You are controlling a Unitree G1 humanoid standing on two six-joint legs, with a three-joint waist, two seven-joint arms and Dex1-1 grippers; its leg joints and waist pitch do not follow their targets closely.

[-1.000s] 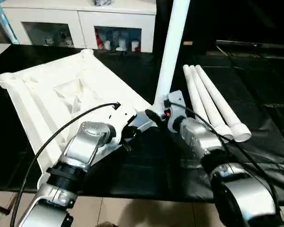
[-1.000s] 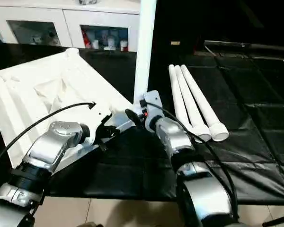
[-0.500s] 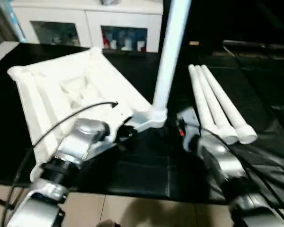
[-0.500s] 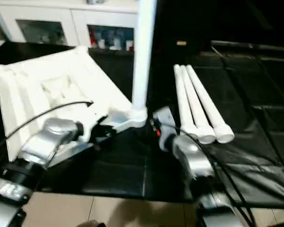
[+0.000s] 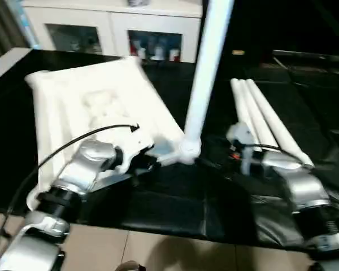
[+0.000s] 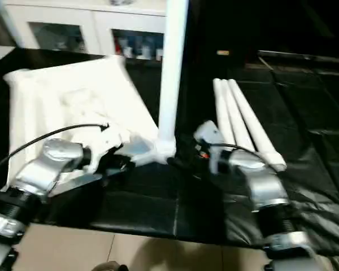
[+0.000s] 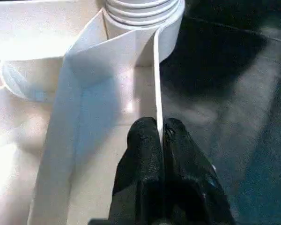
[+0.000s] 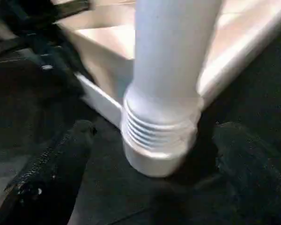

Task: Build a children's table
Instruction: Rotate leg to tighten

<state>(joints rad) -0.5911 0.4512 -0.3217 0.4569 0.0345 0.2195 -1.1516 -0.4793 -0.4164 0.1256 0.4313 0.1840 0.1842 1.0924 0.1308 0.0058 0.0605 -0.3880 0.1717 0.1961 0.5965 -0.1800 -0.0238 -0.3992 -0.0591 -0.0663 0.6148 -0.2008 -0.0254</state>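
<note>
Across the left half of the left eye frame, the white tabletop (image 5: 96, 107) is lying underside up on the black mat (image 5: 175, 203), its ribs facing the camera. At its near right corner, centre frame, one leg (image 5: 206, 73) is standing upright in the corner socket (image 5: 187, 148), its threaded collar showing in the right wrist view. The left gripper (image 7: 160, 140) is clenching a thin edge rib of the tabletop just beside that socket, fingers pressed together on the wall. The right gripper (image 8: 150, 154) is sitting released, its fingers (image 8: 51, 164) spread wide on either side of the leg's base without touching it. Right of centre, three loose legs (image 5: 265, 121) are lying side by side on the mat. Along the top edge, a white cabinet (image 5: 118, 28) with glass doors is standing behind.
</note>
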